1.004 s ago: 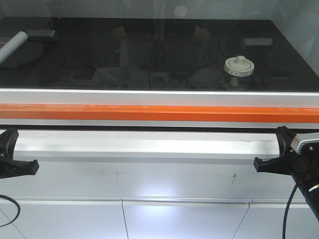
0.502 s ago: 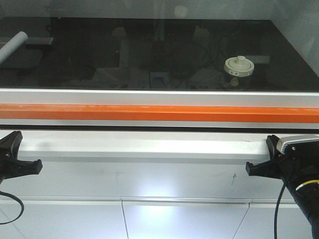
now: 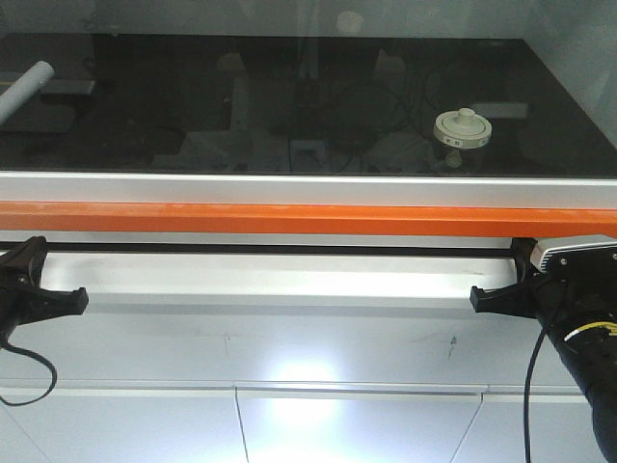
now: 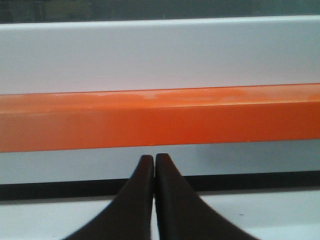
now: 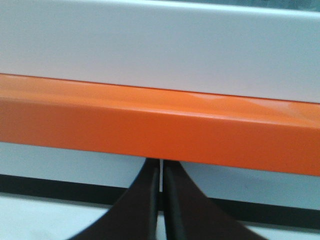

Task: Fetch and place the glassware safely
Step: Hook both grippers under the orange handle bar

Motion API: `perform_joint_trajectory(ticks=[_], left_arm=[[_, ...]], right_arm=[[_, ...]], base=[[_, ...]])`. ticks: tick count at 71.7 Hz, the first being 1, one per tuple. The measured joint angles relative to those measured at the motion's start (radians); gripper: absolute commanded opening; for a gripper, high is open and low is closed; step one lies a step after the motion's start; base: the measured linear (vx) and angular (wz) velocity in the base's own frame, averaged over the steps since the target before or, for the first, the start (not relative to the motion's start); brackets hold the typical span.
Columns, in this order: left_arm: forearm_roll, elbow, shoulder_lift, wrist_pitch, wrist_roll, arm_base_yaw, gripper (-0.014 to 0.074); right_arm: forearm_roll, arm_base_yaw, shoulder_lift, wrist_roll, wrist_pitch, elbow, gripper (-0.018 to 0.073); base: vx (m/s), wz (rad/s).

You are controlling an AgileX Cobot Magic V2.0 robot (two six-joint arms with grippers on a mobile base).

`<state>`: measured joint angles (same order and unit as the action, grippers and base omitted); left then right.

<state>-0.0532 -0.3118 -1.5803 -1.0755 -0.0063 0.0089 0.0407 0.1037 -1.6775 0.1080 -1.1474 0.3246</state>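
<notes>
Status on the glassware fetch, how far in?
Done: nothing visible. In hand: nothing; left gripper and right gripper are both shut and empty, just below the orange bar. To do: the lidded glass jar sits untouched on the dark surface beyond it; reach, grasp, place.

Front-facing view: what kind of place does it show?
Probably a laboratory fume hood: a long orange bar on a white frame fronts a glossy black worktop holding a small clear glass jar with a cream-white lid and a white cylindrical tube.
</notes>
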Motion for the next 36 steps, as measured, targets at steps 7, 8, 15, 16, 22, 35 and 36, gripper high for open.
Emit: perform_joint_trajectory(ticks=[7,8,15,16,22,35,36], left_arm=[[-0.002,-0.017,-0.015,0.000,0.000,0.000,-0.0007],[-0.002,-0.018,-0.016,0.000,0.000,0.000,-0.0007],[-0.003,-0.024,-0.026,0.000,0.000,0.000,-0.0007],[-0.003,-0.026,-0.027,0.000,0.000,0.000,-0.0007],[-0.003,-0.031,-0.036,-0.007,0.000,0.000,-0.0007],[-0.003,-0.031,-0.064,-0.019,0.000,0.000,-0.0007],[-0.003,-0.031,-0.065,-0.021,0.000,0.000,-0.0007]], right_arm=[[-0.001,-0.003,-0.007,0.000,0.001,0.000,-0.0003],[-0.001,-0.003,-0.008,0.000,0.001,0.000,-0.0003],[-0.001,-0.006,-0.021,-0.005,0.001,0.000,-0.0003],[-0.001,-0.006,-0.023,-0.008,0.001,0.000,-0.0003],[-0.002,-0.007,-0.038,-0.010,0.001,0.000,-0.0003],[-0.002,-0.007,-0.060,-0.011,-0.002,0.008,-0.0003],[-0.002,-0.007,-0.061,-0.011,-0.002,0.010,-0.0003]], base=[[0.00,0.00],[0.00,0.00],[0.00,0.00],[0.00,0.00],[0.00,0.00],[0.00,0.00],[0.00,0.00]])
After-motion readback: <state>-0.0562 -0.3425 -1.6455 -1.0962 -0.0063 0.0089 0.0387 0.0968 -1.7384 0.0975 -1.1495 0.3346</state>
